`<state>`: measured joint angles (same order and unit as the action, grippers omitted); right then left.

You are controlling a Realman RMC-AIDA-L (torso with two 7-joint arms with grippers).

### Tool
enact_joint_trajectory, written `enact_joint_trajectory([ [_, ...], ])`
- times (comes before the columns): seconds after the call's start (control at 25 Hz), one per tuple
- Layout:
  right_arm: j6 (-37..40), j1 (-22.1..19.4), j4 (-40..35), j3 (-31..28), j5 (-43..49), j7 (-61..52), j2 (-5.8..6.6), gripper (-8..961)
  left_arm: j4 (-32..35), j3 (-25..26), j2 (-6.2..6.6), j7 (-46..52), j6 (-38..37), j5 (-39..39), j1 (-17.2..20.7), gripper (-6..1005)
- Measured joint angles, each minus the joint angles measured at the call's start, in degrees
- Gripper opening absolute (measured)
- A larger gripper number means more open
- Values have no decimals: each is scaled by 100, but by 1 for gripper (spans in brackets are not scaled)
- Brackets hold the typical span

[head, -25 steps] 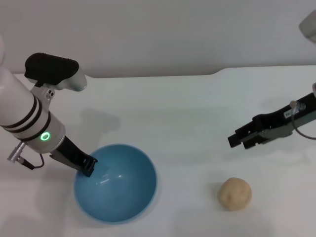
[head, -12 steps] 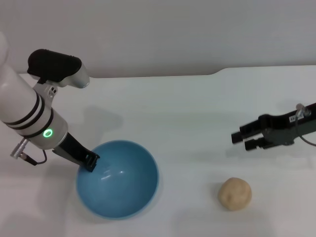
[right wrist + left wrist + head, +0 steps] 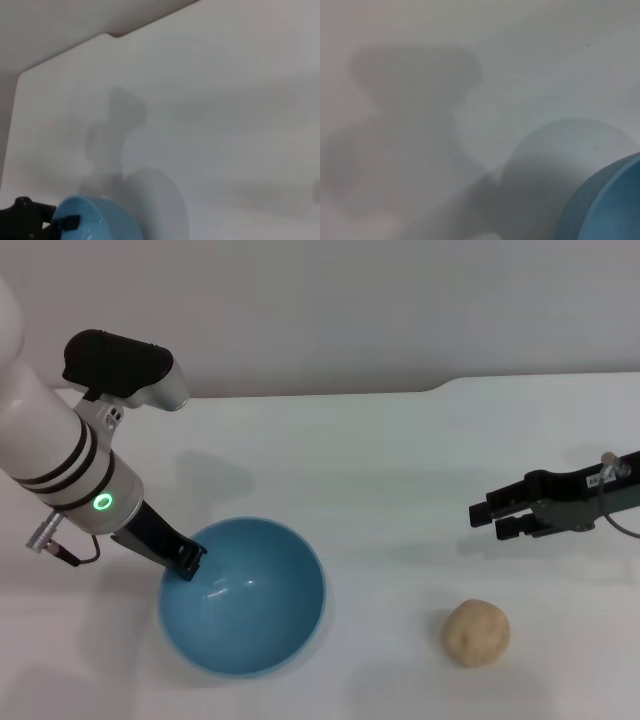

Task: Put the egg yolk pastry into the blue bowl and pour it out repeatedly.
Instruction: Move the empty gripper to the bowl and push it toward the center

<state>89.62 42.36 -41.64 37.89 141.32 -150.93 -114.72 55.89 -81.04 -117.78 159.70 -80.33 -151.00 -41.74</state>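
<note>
Since the earlier head frames, the left arm has shifted up and slightly toward the robot's right, and the blue bowl (image 3: 243,597) has gone with it, sitting a bit further right w/ its opening facing the camera about as before. The right gripper (image 3: 484,519) has levelled out and drifted back a little toward the right edge. The egg yolk pastry (image 3: 476,632) hasn't moved.

Head view: left gripper (image 3: 186,563) is at the bowl's rim on the robot's left side, jaws clamped on the rim. Bowl interior is bare, just a few highlights. Pastry lies on the white bench (image 3: 400,460), well apart from the bowl, on the robot's right. Right gripper hovers above the bench, beyond the pastry, not touching it; jaws point toward the left arm, slightly apart w/ nothing between them.

Left wrist view shows only a slice of the bowl plus shadows on the bench (image 3: 545,65); no pastry, no fingers. Right wrist view picks up the bowl (image 3: 95,220) from across the bench, w/ the left gripper (image 3: 57,221) dark at its rim; pastry out of frame there too.
</note>
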Motion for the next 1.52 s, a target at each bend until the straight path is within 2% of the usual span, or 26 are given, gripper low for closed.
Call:
enact_joint_trajectory([
  [0.28,68,0,-37,-91,-151,-128,87,467,-7,19,-3,34,0,0,-27,-3],
  [0.48,500,67,334,-110,-277,-172,208,466,-8,41,-7,53,10,0,-60,-3],
  [0.68,664,-133,476,-121,-993,-178,176,467,-9,45,-9,57,21,1,-80,-3],
  [0.84,674,-352,569,-155,-1533,-195,239,466,-8,45,-9,59,25,0,-80,-3],
  [0.96,744,-409,599,-181,-1630,-233,290,466,-9,48,-9,59,26,0,-80,-2],
  [1.24,792,-431,610,-182,-1746,-452,282,466,-9,43,-9,43,31,0,-96,-3],
  [1.36,1001,-279,684,77,-1625,-845,306,466,-8,32,-10,42,35,3,-98,-3],
  [1.52,1300,130,808,733,-1229,-954,386,467,-38,22,-16,37,41,6,-106,-2],
])
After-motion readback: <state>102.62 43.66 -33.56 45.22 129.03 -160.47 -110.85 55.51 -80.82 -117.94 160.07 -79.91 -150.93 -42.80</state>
